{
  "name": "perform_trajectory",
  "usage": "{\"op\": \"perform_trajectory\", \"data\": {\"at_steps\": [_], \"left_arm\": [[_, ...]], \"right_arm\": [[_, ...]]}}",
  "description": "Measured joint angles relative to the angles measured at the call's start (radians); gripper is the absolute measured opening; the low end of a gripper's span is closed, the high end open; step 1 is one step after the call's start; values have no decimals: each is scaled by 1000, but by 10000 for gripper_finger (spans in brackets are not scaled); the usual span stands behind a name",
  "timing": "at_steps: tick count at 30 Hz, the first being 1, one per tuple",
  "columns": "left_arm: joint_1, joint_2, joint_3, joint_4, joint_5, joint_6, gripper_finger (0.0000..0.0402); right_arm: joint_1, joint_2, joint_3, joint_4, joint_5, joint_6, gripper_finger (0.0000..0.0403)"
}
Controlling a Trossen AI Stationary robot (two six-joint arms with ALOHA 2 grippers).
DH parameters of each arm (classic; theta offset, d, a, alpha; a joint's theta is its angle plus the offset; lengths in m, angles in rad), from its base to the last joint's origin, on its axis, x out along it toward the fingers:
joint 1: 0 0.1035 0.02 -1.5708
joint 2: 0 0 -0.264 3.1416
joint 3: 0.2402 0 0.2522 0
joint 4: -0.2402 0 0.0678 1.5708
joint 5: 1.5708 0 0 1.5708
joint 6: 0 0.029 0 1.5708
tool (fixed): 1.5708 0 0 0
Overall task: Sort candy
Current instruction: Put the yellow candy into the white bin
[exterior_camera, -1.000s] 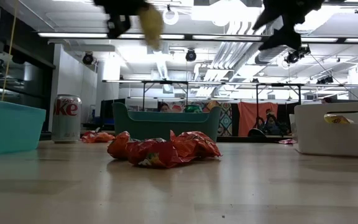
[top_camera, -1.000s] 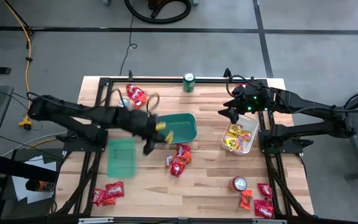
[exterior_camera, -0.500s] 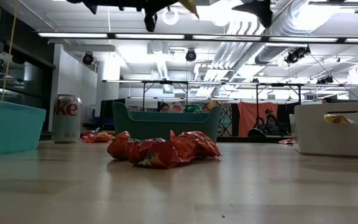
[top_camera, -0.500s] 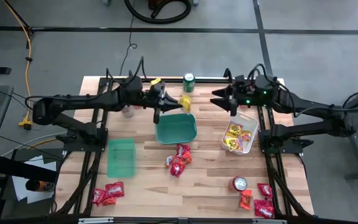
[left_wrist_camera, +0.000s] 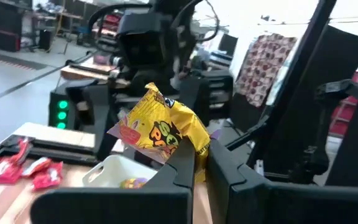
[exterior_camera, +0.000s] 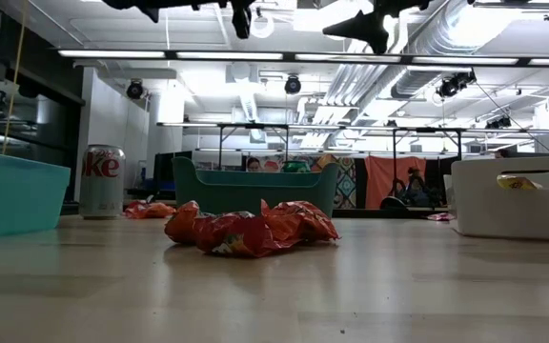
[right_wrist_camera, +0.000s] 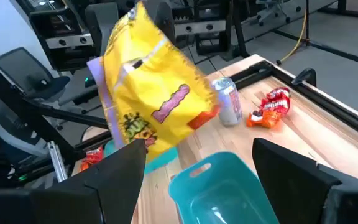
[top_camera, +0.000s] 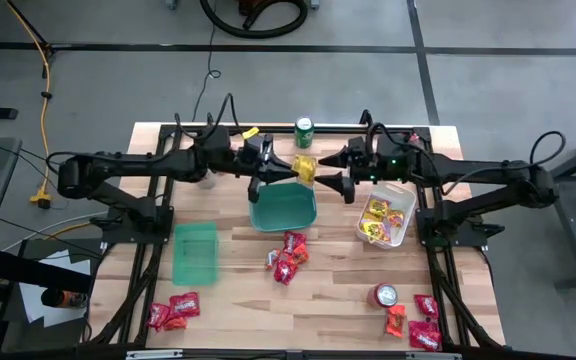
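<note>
Robotics lab in an open industrial hall

Exposed ceiling ducts (exterior_camera: 484,57) and strip lights (exterior_camera: 255,54) hang over a concrete floor (top_camera: 268,85); the wooden worktop (top_camera: 338,270) sits inside a black metal frame (top_camera: 268,127).

The silver drink can (exterior_camera: 102,181) on the worktop shows red letters "ke", the end of a larger word. Print on the yellow candy packet (left_wrist_camera: 161,129) can only partly be made out.

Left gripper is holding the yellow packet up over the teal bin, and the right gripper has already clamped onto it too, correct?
Not quite. The left gripper does hold the yellow packet above the teal bin, but the right gripper is open, its fingertips still short of the packet, as the right wrist view shows.
</note>
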State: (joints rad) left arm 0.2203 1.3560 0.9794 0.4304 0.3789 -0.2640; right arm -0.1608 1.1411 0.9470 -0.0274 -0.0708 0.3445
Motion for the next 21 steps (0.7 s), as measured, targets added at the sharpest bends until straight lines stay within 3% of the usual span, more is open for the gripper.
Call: {"op": "perform_trajectory", "data": {"at_steps": [9,21], "left_arm": [[-1,-9,0,55,5,-14,1],[0,-9,0,92,58,-13,1]], "right_arm": [[2,5,0,109,-61,-35,291],[46,64,0,229,-49,-112,291]]}}
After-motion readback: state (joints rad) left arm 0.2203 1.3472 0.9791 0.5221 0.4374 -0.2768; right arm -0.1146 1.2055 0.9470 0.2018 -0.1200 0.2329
